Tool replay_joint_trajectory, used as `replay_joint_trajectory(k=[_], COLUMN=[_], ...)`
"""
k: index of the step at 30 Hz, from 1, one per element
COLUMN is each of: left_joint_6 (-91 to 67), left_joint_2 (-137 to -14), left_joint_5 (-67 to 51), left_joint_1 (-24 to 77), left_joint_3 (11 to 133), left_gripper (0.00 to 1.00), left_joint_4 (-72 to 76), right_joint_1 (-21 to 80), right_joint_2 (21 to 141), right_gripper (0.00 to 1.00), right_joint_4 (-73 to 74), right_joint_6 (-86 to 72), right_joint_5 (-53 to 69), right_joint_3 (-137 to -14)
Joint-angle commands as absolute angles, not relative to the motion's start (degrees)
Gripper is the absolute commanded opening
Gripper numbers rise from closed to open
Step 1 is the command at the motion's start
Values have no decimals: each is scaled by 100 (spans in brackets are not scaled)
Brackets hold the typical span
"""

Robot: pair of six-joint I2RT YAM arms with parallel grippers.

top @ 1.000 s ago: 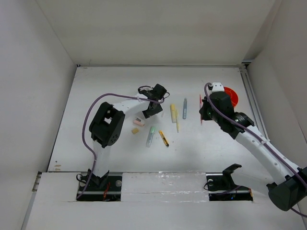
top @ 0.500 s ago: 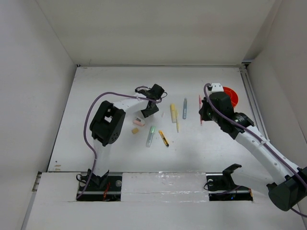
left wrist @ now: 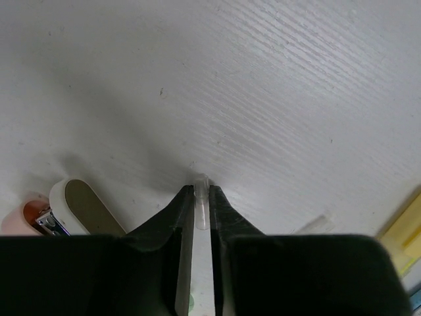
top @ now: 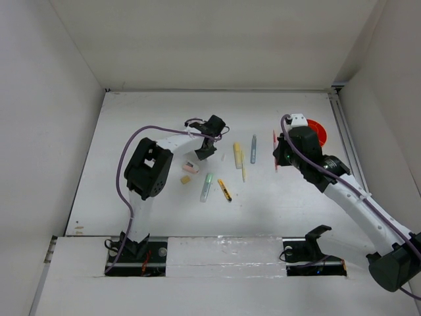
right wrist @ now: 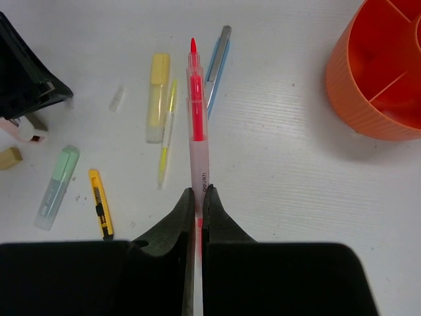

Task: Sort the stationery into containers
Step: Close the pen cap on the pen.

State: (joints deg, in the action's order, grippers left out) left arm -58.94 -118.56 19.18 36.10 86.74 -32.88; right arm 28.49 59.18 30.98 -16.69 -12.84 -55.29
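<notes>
Orange pot (right wrist: 368, 85): round, ribbed wall, divided inside, upright, right of the pens. Red pen (right wrist: 197, 112): clamped in right fingers (right wrist: 186, 217), tip pointing away. Yellow marker (right wrist: 156, 95), thin yellow pen (right wrist: 166, 135) and grey-blue pen (right wrist: 217, 62) lie side by side, roughly parallel. Pale green marker (right wrist: 57, 187) and yellow-black utility knife lie nearer, apart. Tan eraser (right wrist: 9, 158) and pink stapler (top: 191, 167) lie left of them. Small clear piece (left wrist: 202, 197): pinched in left fingers (left wrist: 181, 224).

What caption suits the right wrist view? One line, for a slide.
Right gripper pinches the red pen, tip pointing away; divided orange pot upper right, yellow marker and green marker lying left.
</notes>
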Motion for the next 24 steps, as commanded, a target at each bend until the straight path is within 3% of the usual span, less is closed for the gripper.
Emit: replay_joint_trajectory(k=[1,3,8,16,24], left_joint_6=[-5994,-5941,-5372,-4492,-4157], left_joint_2=[-12252,-12304,-12121,-10382,-9221], left_joint_5=[1767,1706,1494,563,62], left_joint_1=[3586,3534,3480,3480,3480], left_joint_3=[8569,8517,8455,7798,7119], left_gripper=[7,0,0,0,0], left_joint_4=[-3577,-3508,-2982,-1162,570], right_joint_1=[2813,2813,2698,2566,2681], right_joint_2=[5783,5783,5888,6468,7048], right_gripper=[0,0,0,0,0], right_joint_4=[2795,2725,1891,749,-211], right_joint_6=[-1635,-1574,-1266,-1502,-2222], right_joint_5=[-1152,-1056,259,2028,2733], right_joint_3=[-5581,-5581,-5091,-4676,-4596])
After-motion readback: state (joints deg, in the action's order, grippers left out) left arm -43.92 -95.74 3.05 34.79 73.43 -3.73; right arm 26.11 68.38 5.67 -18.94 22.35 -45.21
